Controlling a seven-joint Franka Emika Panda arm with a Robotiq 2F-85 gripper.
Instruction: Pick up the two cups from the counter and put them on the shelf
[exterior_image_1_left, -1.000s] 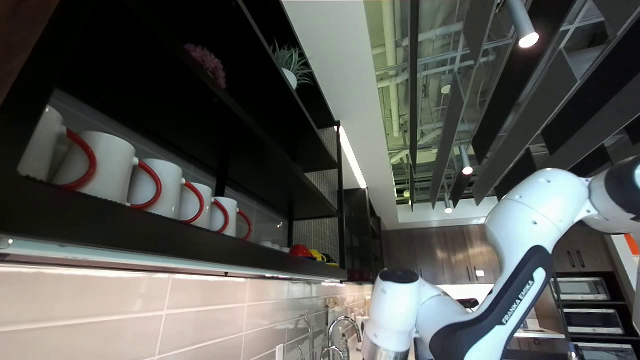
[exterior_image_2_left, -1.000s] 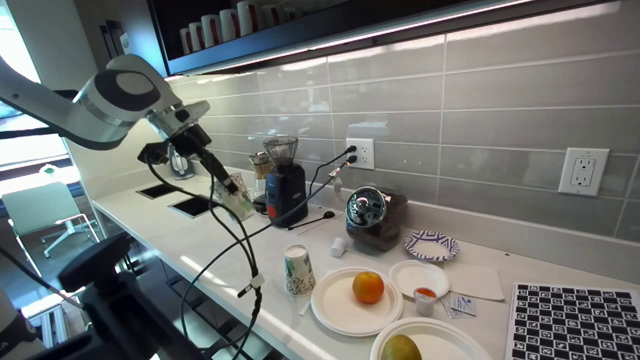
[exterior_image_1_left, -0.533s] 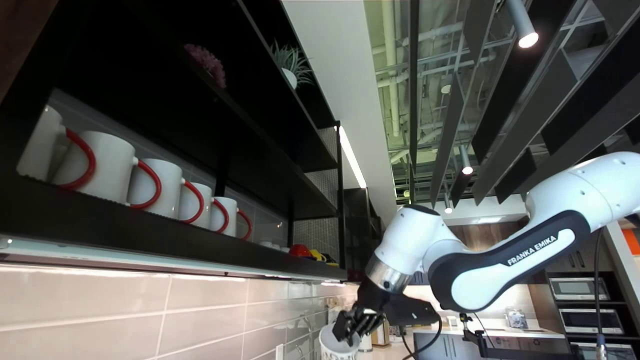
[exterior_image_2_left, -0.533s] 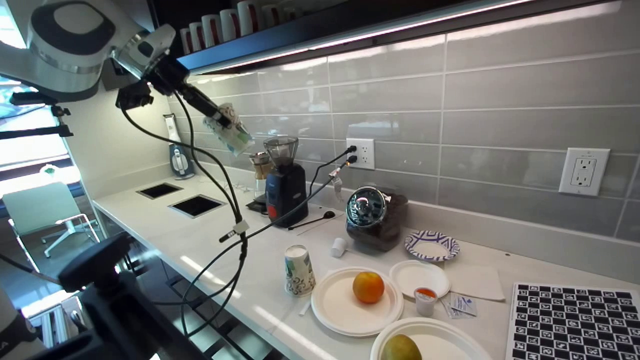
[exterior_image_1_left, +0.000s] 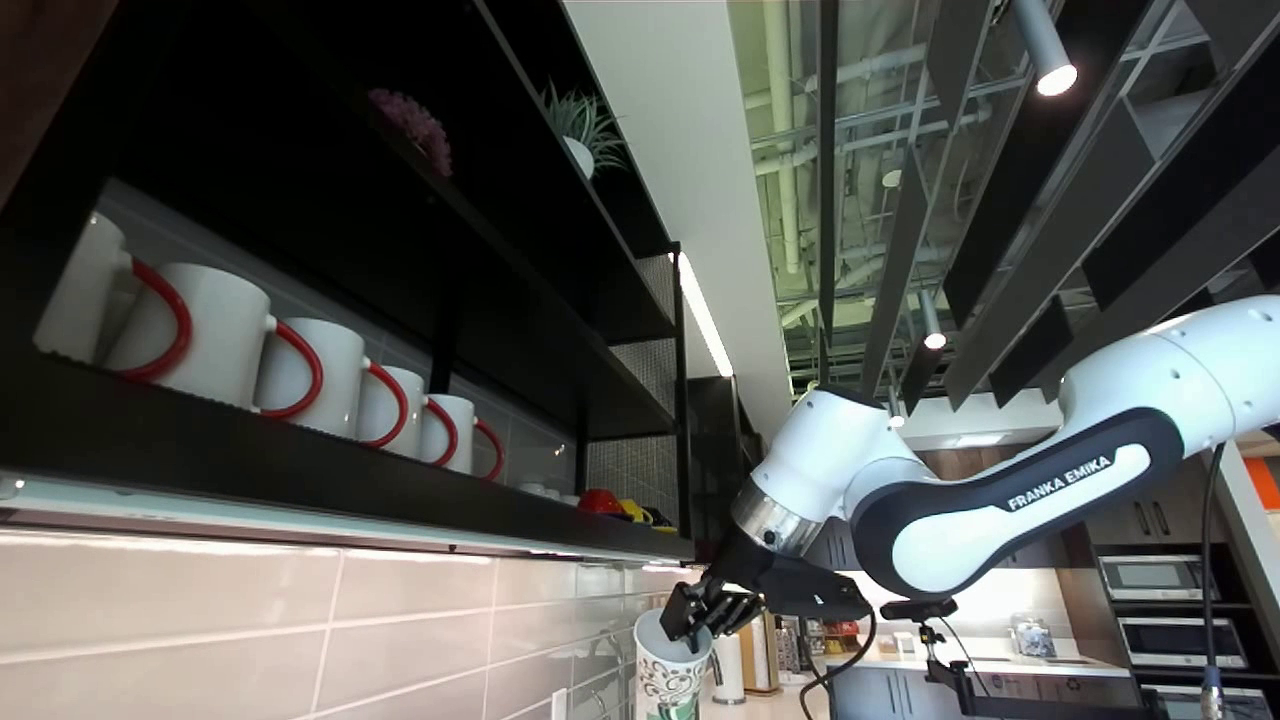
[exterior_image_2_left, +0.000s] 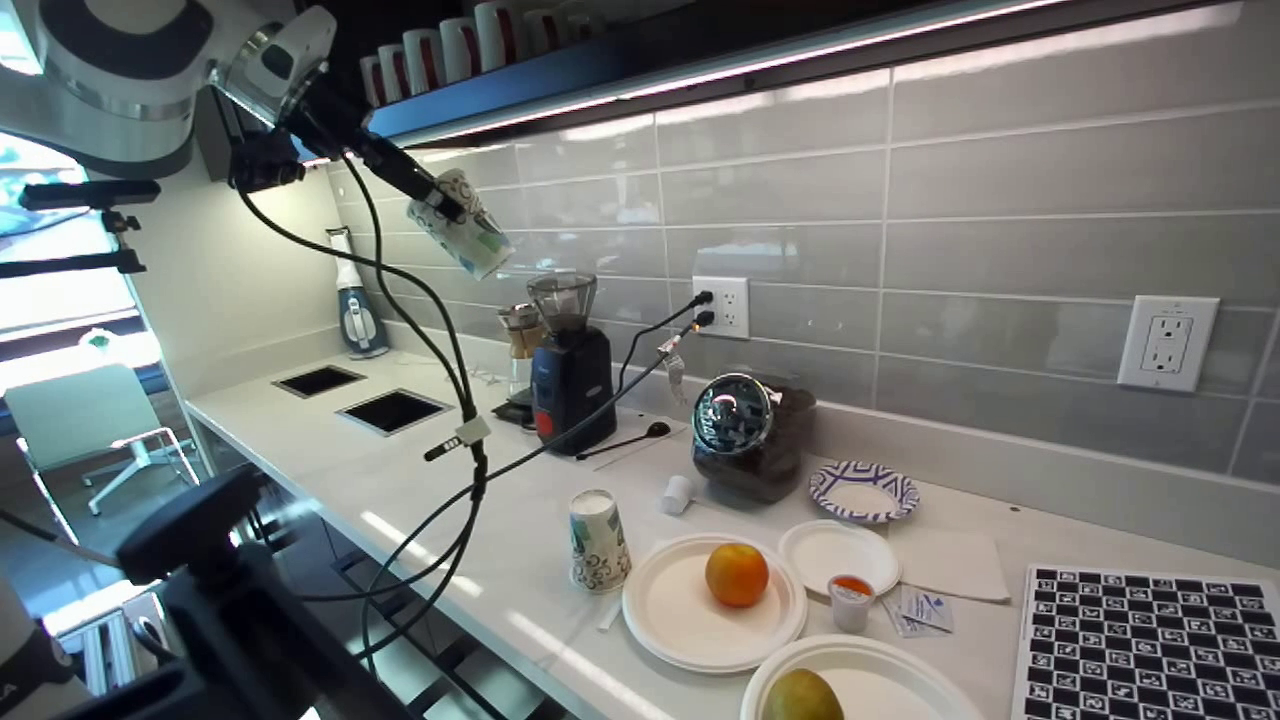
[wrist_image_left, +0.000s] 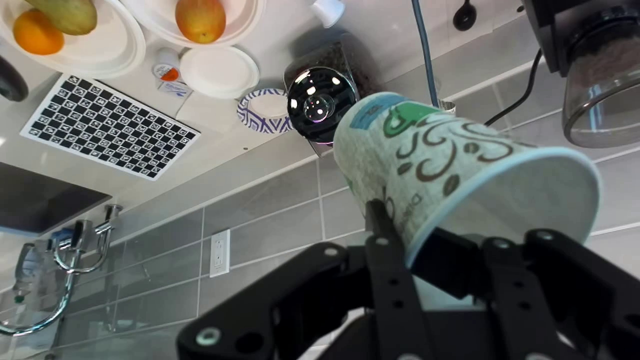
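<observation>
There are two paper cups (exterior_image_2_left: 598, 545) (exterior_image_2_left: 475, 240), three plain plates (exterior_image_2_left: 670, 600) (exterior_image_2_left: 880, 690) (exterior_image_2_left: 838, 552), one patterned dish (exterior_image_2_left: 863, 496) and one grinder (exterior_image_2_left: 572, 385).

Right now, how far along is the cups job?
Done: one paper cup is clear of the counter.
In hand: the end effector holds it tilted, lower than the shelf.
Left: placing it up there, then fetching the other cup, upside down on the counter.

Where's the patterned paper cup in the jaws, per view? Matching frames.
In an exterior view: the held cup, just right of centre, at the bottom edge.
In an exterior view: the held cup, upper part, left of centre, tilted.
Wrist view: the held cup, right of centre, open rim facing lower right.
Shared landmark: the tiled wall, in all three.
</observation>
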